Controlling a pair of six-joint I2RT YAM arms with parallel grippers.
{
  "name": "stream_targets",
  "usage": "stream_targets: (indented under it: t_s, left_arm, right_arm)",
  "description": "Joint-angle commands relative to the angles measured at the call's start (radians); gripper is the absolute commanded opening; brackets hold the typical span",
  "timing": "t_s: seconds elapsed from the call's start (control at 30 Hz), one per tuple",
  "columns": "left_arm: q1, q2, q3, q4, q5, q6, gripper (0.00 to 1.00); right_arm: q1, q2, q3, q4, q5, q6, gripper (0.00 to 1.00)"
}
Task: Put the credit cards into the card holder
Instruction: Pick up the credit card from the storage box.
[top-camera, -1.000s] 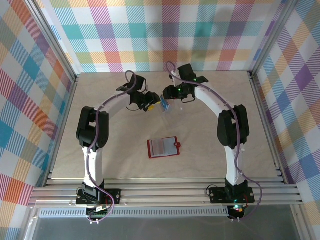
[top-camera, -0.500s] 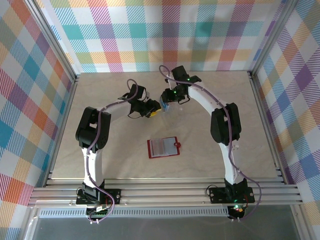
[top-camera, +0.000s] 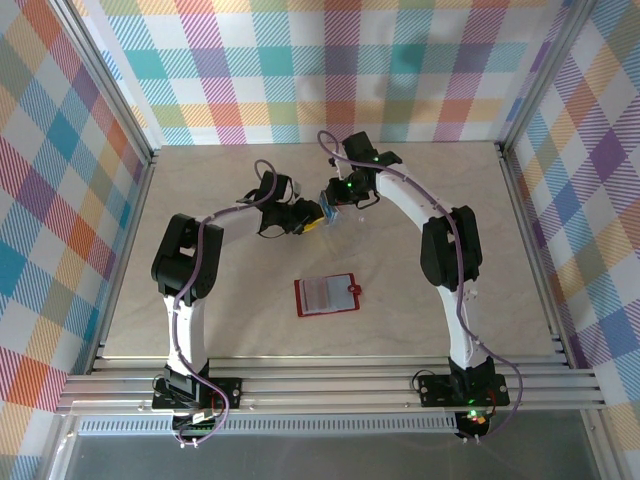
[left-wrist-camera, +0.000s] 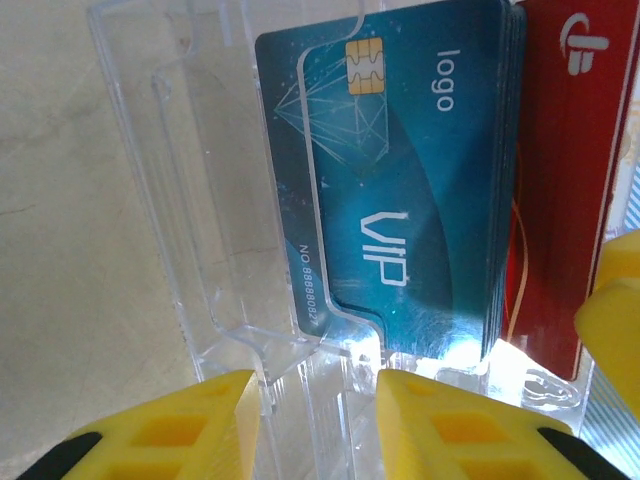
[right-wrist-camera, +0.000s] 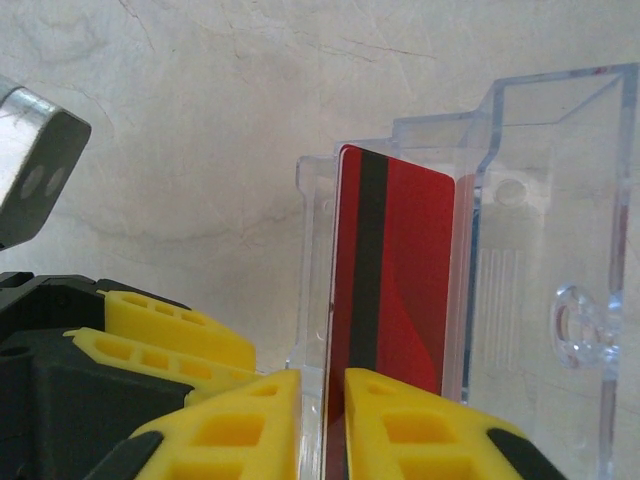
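Overhead; wrist close-ups (same case (left-wrist-camera: 180, 200), cards (left-wrist-camera: 400, 200))

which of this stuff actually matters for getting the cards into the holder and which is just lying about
For the job:
- blue VIP card
- red card
- red card holder, lying open on the table

Just there:
- clear plastic case, which the cards sit in now
- table
- plaid walls

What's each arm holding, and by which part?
Left fingers are part open at the clear case, holding nothing yet; right fingers are closing around the red card, not yet holding it.
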Motion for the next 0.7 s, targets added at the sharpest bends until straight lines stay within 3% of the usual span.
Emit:
stream_targets:
  t_s: [0.0, 0.5, 0.67]
  left_arm:
    - [-0.008, -0.009, 0.005, 0.015, 0.021, 0.014, 0.36]
    - [-0.008, 0.001, 0.081, -0.015, 0.026, 0.002, 0.35]
    - [-0.009, 0.023, 0.130, -0.019, 0.020, -0.024, 0.33]
  right_arm:
    - [0.008, -0.027, -0.004, -0.032, -0.017, 0.015, 0.15]
    - [0.005, -0.054, 0.020, -0.064, 0.061, 0.038, 0.01]
    - [-0.002, -0.060, 0.036, -0.078, 0.075, 0.049, 0.00]
